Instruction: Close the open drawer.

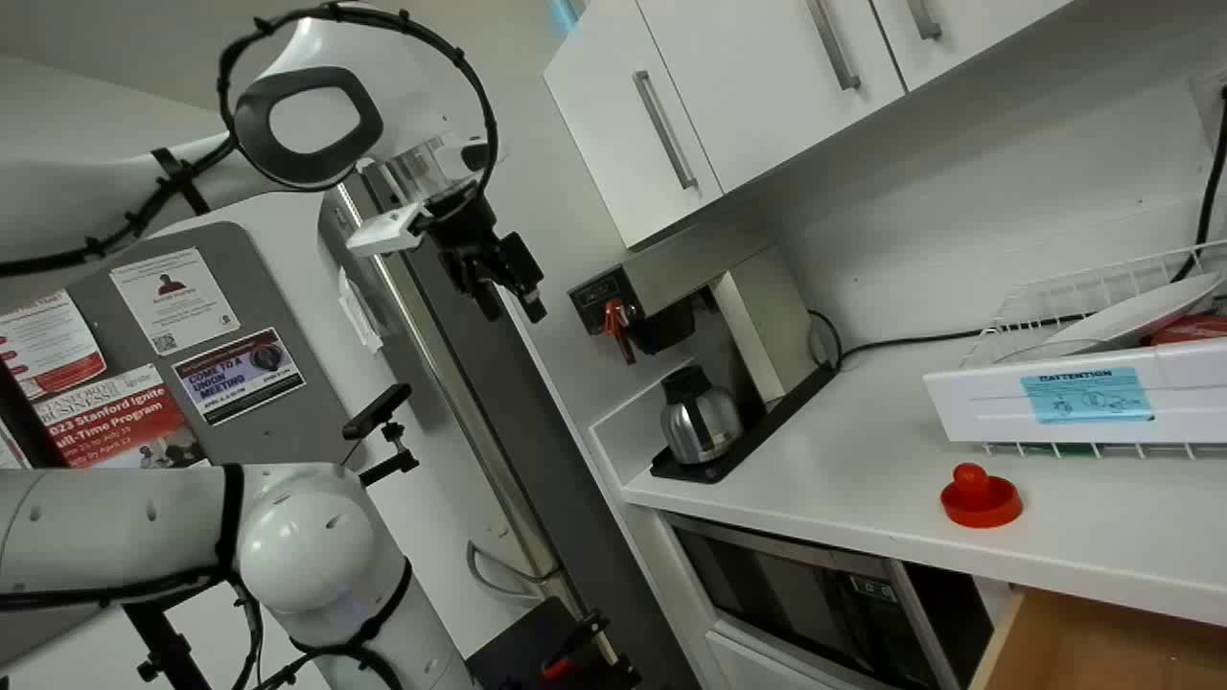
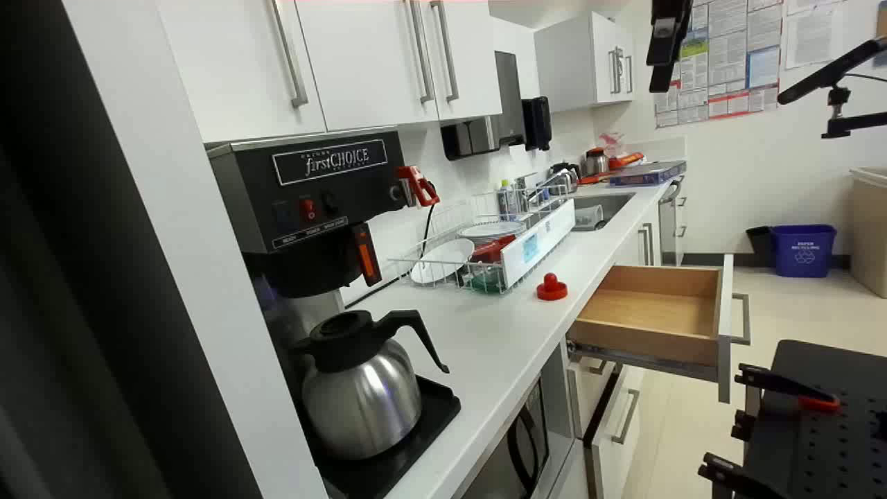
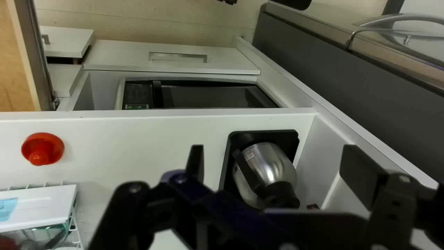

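Observation:
The open drawer (image 2: pixel 644 310) is pulled far out from under the white counter. It has light wood inside, a white front and a metal handle (image 2: pixel 741 319) facing the room. Nothing shows inside it. Part of the drawer also shows at the lower right of an exterior view (image 1: pixel 1102 644) and at the left edge of the wrist view (image 3: pixel 14 62). My gripper (image 1: pixel 515 305) is high in front of the fridge, well away from the drawer. In the wrist view the gripper (image 3: pixel 274 152) has its fingers wide apart with nothing between them; the steel coffee pot lies beyond, on the counter.
The coffee pot (image 2: pixel 364 395) stands under the coffee machine (image 2: pixel 326 187). A red knobbed disc (image 2: pixel 551 287) and a dish rack (image 2: pixel 537 239) are on the counter. A lower drawer front (image 2: pixel 624 416) shows a dark gap beside it. A black perforated table (image 2: pixel 824 430) with clamps stands opposite.

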Tool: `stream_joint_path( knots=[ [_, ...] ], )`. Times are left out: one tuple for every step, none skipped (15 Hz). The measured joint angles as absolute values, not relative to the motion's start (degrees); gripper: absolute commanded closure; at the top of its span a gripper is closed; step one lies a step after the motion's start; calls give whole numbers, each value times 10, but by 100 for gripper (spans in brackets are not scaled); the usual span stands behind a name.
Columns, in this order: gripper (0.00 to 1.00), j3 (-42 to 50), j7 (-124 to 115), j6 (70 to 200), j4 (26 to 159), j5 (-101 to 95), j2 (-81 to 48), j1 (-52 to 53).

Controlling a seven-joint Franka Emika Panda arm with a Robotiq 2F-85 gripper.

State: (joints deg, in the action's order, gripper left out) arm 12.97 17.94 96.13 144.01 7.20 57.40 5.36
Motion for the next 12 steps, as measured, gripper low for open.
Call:
stream_joint_path(
  knots=[
    [0, 130, 179, 961, 1440, 72, 574, 54],
    [0, 130, 179, 961, 1440, 72, 574, 54],
    [0, 130, 179, 961, 1440, 72, 574, 54],
    [0, 130, 179, 961, 1440, 72, 574, 54],
    [0, 130, 179, 961, 1440, 72, 574, 54],
    [0, 130, 179, 961, 1440, 72, 574, 54],
    [0, 130, 179, 961, 1440, 72, 574, 54],
    [0, 130, 179, 961, 1440, 72, 574, 53],
    [0, 130, 179, 963, 1440, 72, 574, 51],
    [0, 131, 177, 969, 1440, 70, 573, 46],
    [0, 136, 176, 981, 1440, 68, 571, 35],
    [0, 144, 173, 998, 1442, 64, 568, 21]
  ],
)
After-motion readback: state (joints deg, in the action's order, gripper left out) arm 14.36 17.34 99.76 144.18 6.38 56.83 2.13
